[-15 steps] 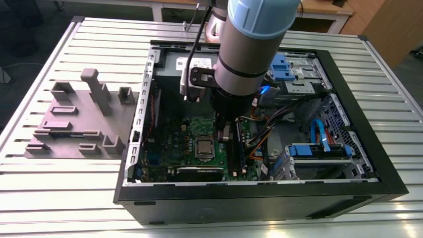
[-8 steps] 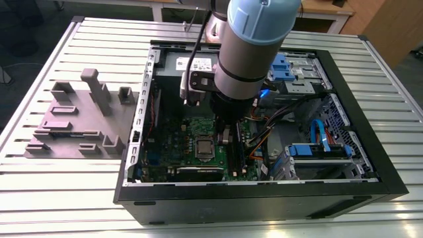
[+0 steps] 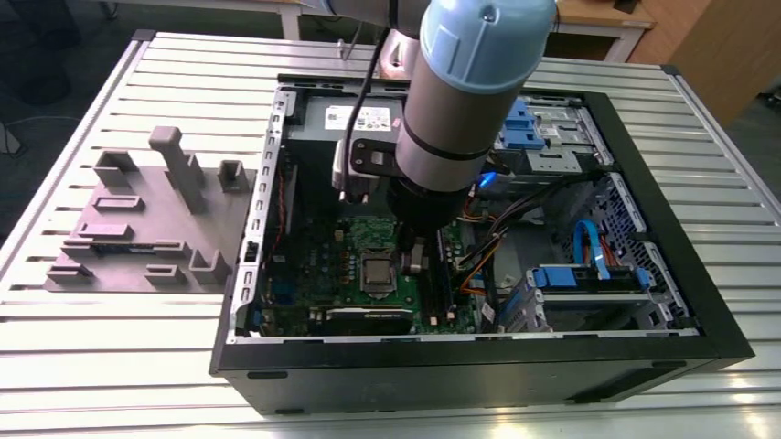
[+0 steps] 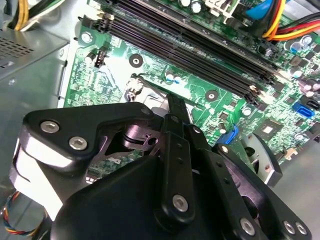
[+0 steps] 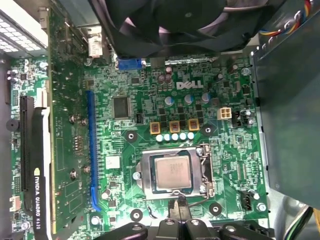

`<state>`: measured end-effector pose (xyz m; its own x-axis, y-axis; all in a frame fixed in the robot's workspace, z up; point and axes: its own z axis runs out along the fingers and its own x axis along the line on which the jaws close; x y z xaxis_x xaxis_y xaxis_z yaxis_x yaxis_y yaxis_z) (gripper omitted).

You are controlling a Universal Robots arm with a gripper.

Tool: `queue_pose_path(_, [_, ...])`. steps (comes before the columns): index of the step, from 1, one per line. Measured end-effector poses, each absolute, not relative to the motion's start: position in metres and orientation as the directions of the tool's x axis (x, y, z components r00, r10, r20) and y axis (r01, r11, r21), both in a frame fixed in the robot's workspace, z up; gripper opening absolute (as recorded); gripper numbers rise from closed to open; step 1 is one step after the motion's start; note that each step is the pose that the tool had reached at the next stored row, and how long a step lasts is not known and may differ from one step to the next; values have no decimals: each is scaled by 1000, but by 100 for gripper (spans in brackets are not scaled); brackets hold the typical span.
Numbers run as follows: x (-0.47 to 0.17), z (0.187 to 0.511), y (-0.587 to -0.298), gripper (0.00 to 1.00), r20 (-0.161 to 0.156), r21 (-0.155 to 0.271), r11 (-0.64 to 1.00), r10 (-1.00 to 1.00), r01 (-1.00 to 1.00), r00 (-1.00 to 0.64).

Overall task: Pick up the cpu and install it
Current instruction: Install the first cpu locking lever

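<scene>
The cpu point(image 5: 172, 172) lies flat in its socket frame point(image 5: 173, 175) on the motherboard point(image 5: 150, 115), silvery top up, squarely inside the frame's opening. In the exterior view I see the same grey square point(image 3: 377, 271) near the middle of the green board, inside the open computer case point(image 3: 683, 302) that lies on its side on the slatted bench point(image 3: 73, 347).

My claw point(image 5: 178, 206) is just beside the socket, at the frame's edge that faces away from the row of round capacitors point(image 5: 175, 136). Its dark fingertips point(image 5: 179, 207) sit close together, narrow, with nothing between them, and they do not touch the chip. In the second wrist view the black finger linkage point(image 4: 177, 150) points down at the board near the long black memory slots point(image 4: 200, 55), and the tips meet there as well.

In the first wrist view a blue expansion slot point(image 5: 91, 150) runs along the board beside the socket, and a black graphics card point(image 5: 35, 165) stands past it. A round black fan point(image 5: 190, 25) overhangs the board's far edge.

In the exterior view my grey arm point(image 3: 458, 110) reaches down into the case over the motherboard. Blue drive brackets point(image 3: 586, 274) sit in the case toward the exterior view's right. A grey fixture block point(image 3: 146, 219) stands on the bench outside the case, toward the exterior view's left.
</scene>
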<state>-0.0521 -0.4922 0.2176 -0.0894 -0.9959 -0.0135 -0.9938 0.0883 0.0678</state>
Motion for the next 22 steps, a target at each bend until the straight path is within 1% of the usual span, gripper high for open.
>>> queue_pose_path(16, [-50,216,-505,11,-13,69,88,-996,-994,-89])
queue_pose_path(22, [-49,212,-505,11,-13,69,87,-996,-994,-89])
